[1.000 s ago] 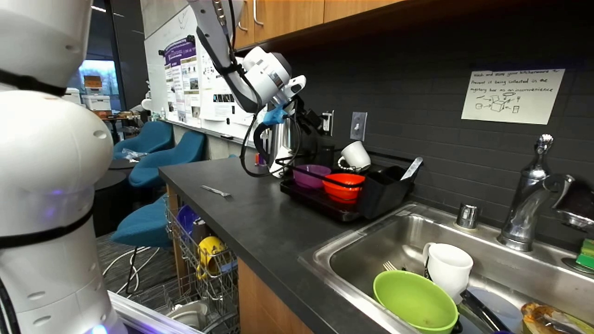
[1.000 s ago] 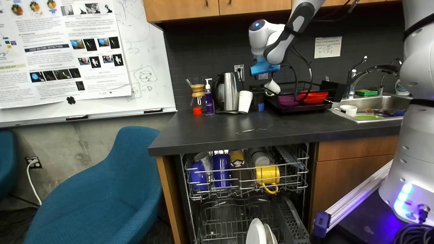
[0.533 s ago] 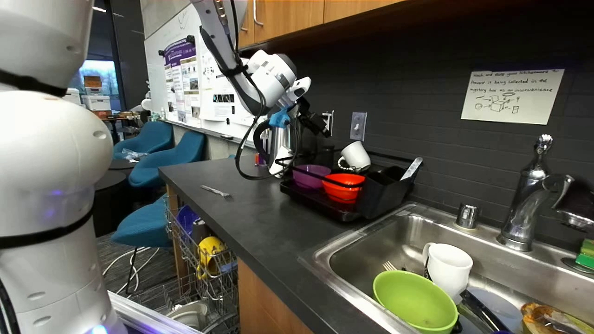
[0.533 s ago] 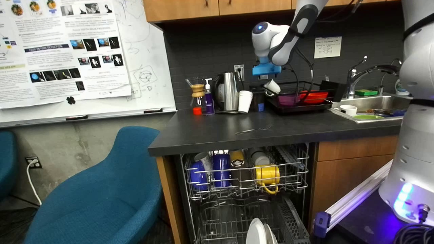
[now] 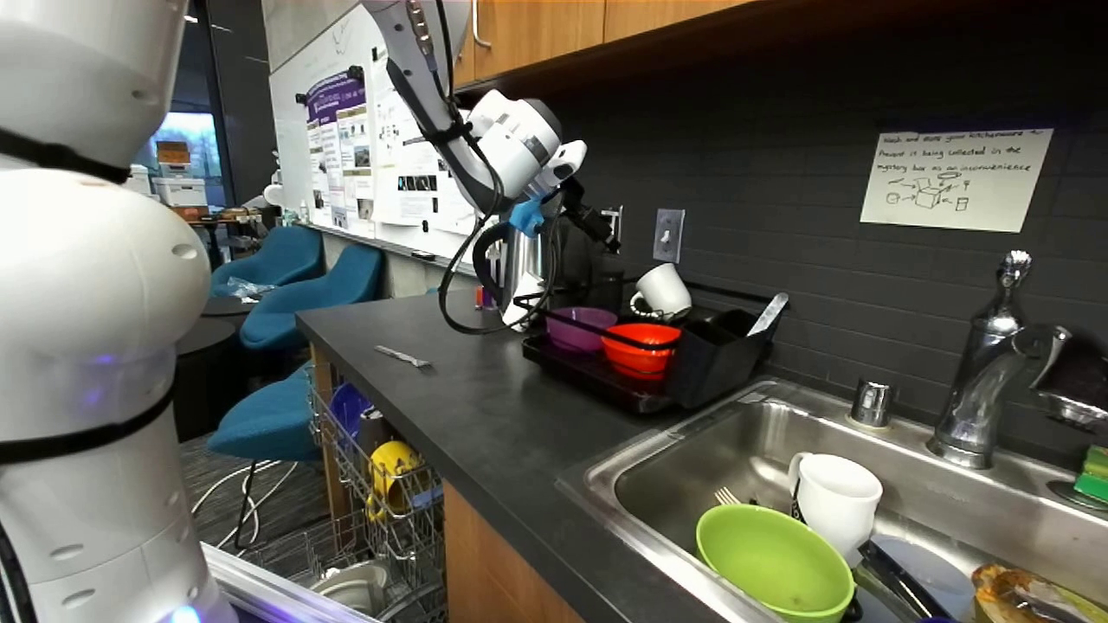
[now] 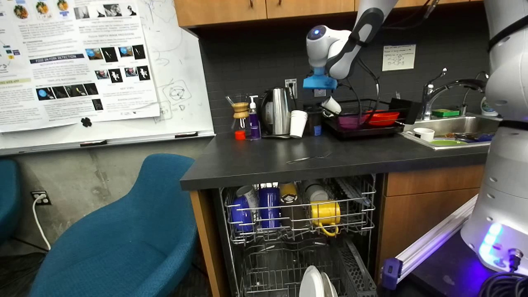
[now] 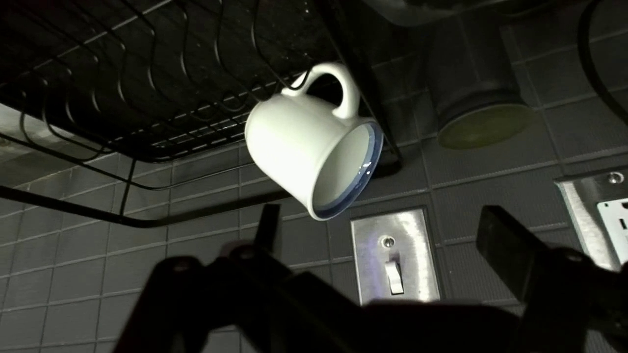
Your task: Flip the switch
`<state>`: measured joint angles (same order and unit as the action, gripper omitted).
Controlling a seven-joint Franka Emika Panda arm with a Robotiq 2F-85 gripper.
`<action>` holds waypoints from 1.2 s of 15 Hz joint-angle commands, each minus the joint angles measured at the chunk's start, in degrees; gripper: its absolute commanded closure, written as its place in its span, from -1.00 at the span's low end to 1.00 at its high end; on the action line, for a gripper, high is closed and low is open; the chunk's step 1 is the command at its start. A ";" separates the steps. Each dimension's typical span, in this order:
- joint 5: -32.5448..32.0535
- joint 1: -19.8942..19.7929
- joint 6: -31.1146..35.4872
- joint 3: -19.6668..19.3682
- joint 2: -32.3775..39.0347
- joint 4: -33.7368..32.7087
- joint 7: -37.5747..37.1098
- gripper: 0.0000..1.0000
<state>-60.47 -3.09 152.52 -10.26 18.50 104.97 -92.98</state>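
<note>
Tool (image 7: 381, 235), spread and empty, shifts slightly toward switch (image 7: 394, 277) on wall plate (image 7: 369, 260); I frame switch mid-gap in wrist view, likely for aiming. Mug (image 7: 292, 139) leans on rack (image 5: 584, 374), probably drying.

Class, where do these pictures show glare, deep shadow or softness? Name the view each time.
Wrist view: bright glare on the metal switch plate, the gripper's fingers dark and soft-edged, much of the black dish rack lost in darkness; in an exterior view, highlights on the steel sink; in both exterior views, shade under the cabinets.
</note>
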 commanded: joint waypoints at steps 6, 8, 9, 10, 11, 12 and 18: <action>3.83 0.06 -1.92 -0.30 8.41 -9.90 -7.42 -1.00; 5.67 0.45 -2.75 -1.31 9.57 -11.51 -8.09 -1.00; 6.66 0.34 -3.35 -1.54 9.98 -12.17 -8.48 -1.00; 7.60 0.35 -3.82 -1.93 10.40 -12.79 -8.73 -1.00; 8.31 0.47 -4.52 -2.47 10.82 -13.48 -9.29 -1.00; 9.09 0.40 -5.07 -2.87 11.20 -14.16 -9.63 -1.00; 10.99 0.60 -4.74 -3.81 10.62 -12.92 -10.10 -1.00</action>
<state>-50.14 -3.06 147.63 -13.33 29.06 92.08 -103.55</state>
